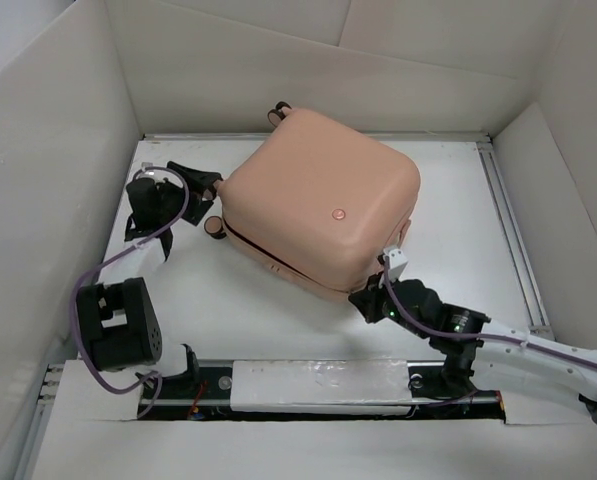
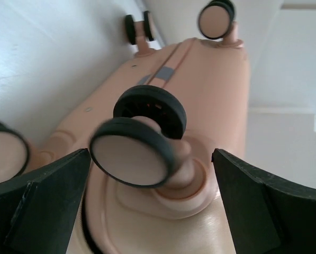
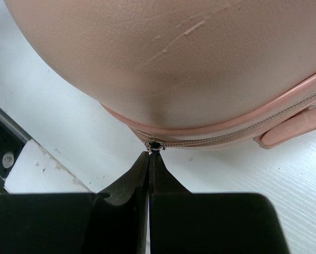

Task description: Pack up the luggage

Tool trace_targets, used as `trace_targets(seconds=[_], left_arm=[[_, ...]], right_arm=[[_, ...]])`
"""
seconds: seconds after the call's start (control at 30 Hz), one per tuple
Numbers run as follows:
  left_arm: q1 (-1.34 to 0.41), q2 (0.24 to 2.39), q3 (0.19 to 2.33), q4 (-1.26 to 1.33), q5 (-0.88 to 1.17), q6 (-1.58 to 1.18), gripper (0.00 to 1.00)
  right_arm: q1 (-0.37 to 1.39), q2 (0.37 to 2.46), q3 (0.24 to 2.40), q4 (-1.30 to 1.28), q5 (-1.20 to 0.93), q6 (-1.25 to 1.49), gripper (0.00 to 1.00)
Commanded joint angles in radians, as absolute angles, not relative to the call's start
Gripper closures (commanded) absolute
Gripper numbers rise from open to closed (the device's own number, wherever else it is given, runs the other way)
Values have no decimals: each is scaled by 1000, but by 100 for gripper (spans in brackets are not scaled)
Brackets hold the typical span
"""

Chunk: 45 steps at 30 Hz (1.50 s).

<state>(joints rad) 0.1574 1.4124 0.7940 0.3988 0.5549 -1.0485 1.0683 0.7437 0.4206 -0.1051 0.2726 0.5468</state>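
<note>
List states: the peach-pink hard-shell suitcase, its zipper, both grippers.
Pale peach-pink hard-shell suitcase: closed, lying flat on the white table.
Metal zipper pull: at a rounded corner, pinched; visible teeth meshed.
Right black two-finger gripper: shut on the pull.
Left black two-finger gripper: open, fingers either side of a pink-and-black caster wheel, no visible contact.

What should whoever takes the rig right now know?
The luggage lies flat on the table, lid down.
Left gripper: jaws open, astride a wheel at its left end, gripping nothing.
Right gripper: jaws shut on the zip pull at the near corner.
Done: lid closed.
Left: probably run the zip round; how much is zipped cannot be told.
</note>
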Motion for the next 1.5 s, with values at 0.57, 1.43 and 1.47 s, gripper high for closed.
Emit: trace_targets(seconds=[0.57, 1.43, 1.47], left_arm=[[135, 1502, 689, 891, 641, -1283, 100], [225, 286, 129, 262, 627, -1023, 100], [225, 270, 103, 244, 627, -1023, 100]], right_arm=[[1034, 776, 505, 55, 198, 497, 100], [762, 942, 595, 41, 102, 472, 100], [796, 942, 595, 75, 162, 488, 100]])
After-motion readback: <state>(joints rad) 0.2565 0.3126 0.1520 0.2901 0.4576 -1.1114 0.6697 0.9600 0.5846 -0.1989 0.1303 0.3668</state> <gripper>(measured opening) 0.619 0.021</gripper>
